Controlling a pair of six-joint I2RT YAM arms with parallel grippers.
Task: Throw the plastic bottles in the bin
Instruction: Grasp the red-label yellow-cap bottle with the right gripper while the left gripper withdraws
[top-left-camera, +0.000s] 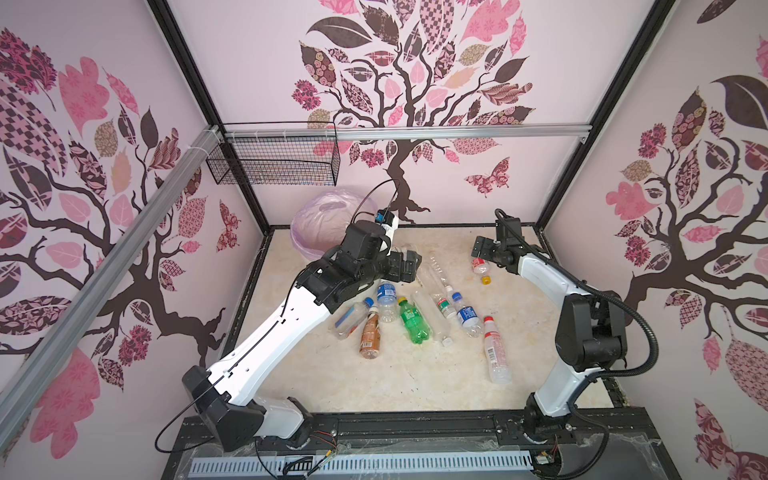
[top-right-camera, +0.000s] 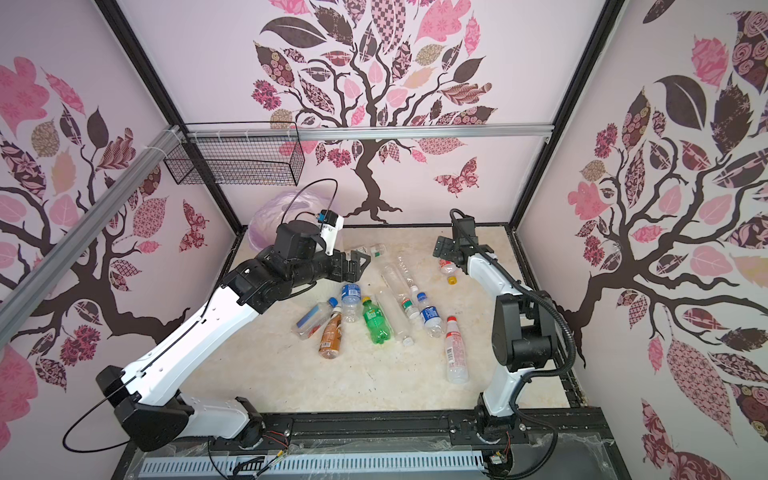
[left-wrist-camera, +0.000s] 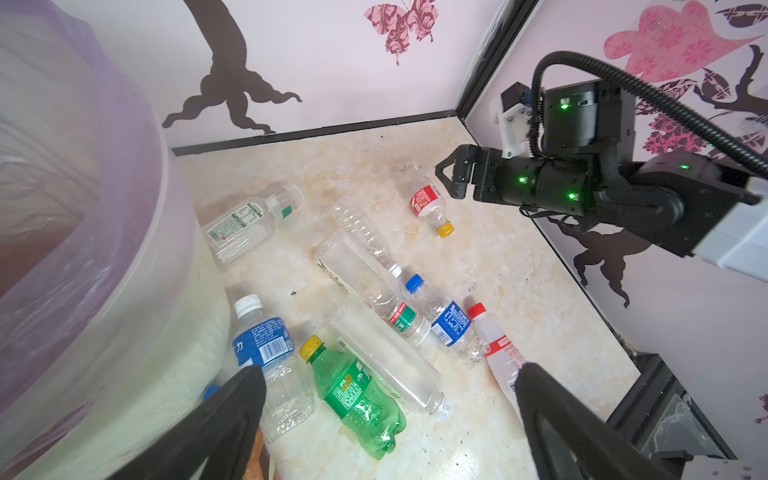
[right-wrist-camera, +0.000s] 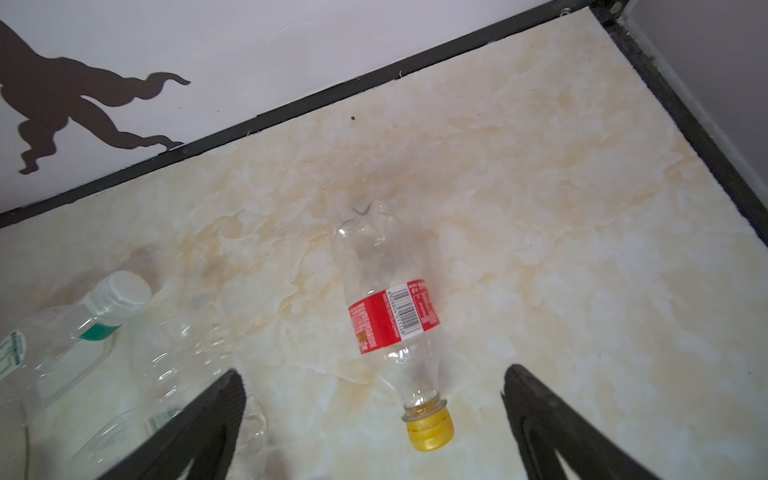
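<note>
The left gripper (top-left-camera: 411, 266) hangs with its jaws spread wide and nothing between them, just beside the bin (top-left-camera: 316, 226), on the side facing the open table (top-left-camera: 415, 382). In its wrist view the two black fingers (left-wrist-camera: 232, 415) frame the heap below without touching it. The right gripper (top-left-camera: 480, 248) is well away from the bin, across the back of the table, its jaws likewise wide apart and empty. It hovers over a red-labelled bottle (right-wrist-camera: 390, 320) with a yellow cap, which lies flat on the table, clear of both fingertips.

The bin stands in the back corner, a lilac bag (left-wrist-camera: 104, 208) folded over its rim. Nearest to it, almost against its wall, lies a clear bottle with a green band (left-wrist-camera: 245, 224). A little farther out from the bin the plastic bottles (top-left-camera: 434, 318) lie on their sides in a loose cluster: a blue-labelled bottle (left-wrist-camera: 266, 345), a green bottle (left-wrist-camera: 353, 390), a brown-wrapped bottle (top-left-camera: 370, 334) and several clear ones. Farthest from the bin lies a red-capped bottle (top-left-camera: 494, 349). Above the bin a black wire basket (top-left-camera: 274, 162) hangs on the rail.
</note>
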